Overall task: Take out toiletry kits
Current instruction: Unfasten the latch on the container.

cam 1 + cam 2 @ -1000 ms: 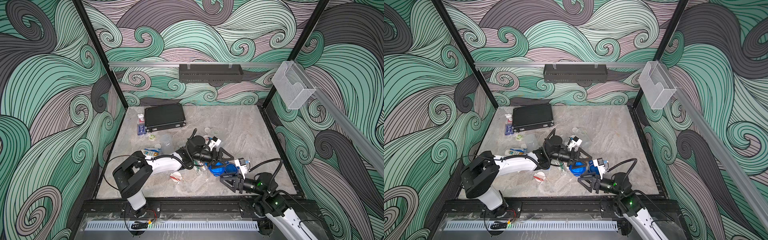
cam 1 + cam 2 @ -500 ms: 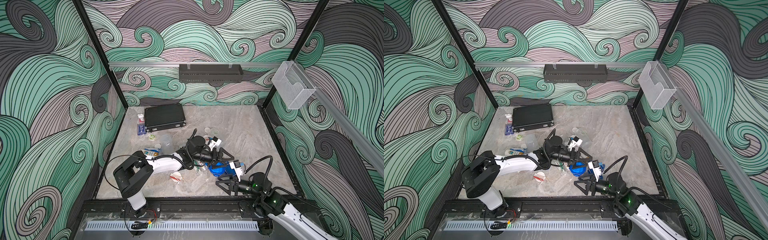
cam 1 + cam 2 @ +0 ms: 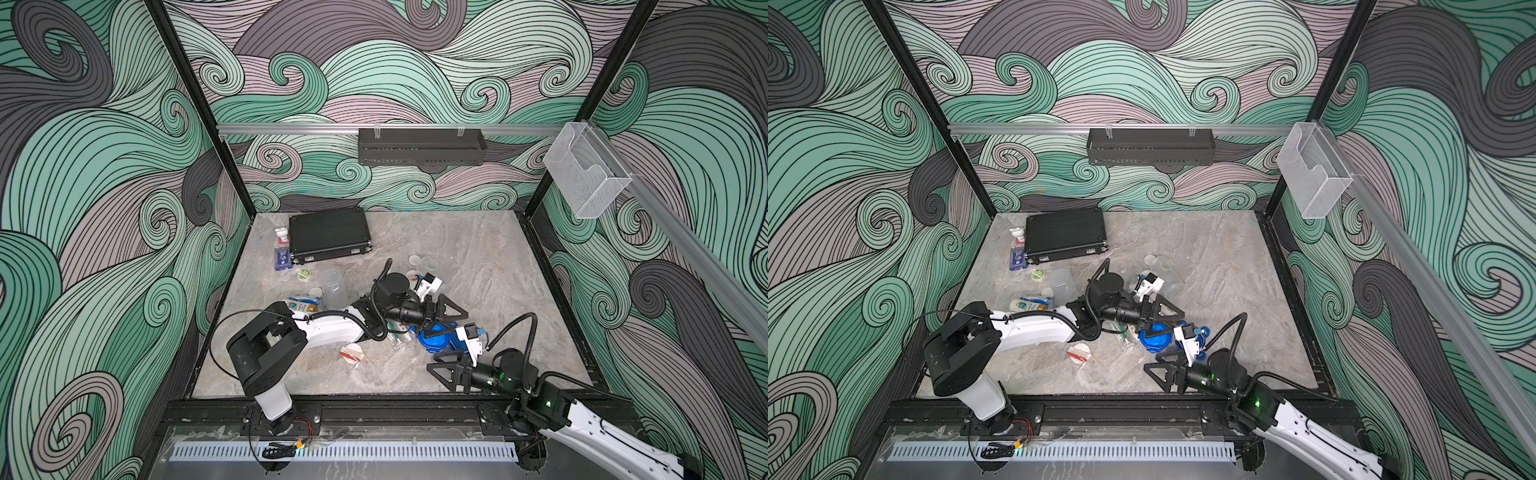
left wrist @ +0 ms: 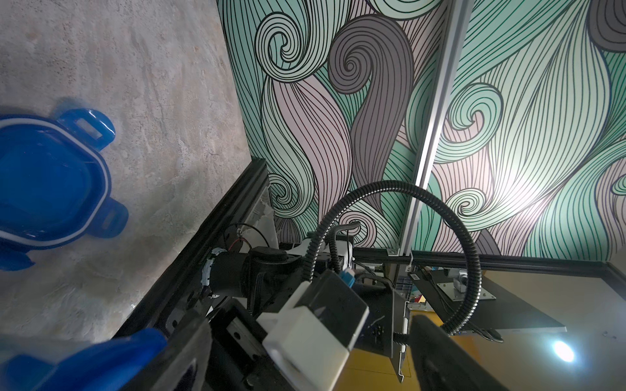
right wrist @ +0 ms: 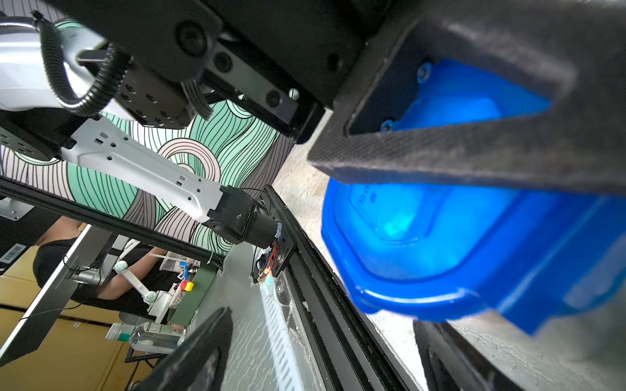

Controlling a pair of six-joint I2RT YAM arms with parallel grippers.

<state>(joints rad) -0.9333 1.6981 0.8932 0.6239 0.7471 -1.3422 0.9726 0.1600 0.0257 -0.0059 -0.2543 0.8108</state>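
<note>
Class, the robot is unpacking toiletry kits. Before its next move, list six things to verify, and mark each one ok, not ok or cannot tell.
1. Left gripper open and empty: ok.
2. Right gripper open and empty: ok.
3. Grippers not touching each other: ok, though they are close in both top views.
4. Blue lid off and lying flat on the table: ok.
5. Blue box emptied: cannot tell, its inside is hidden.
6. Black case shut and away from both arms: ok.
</note>
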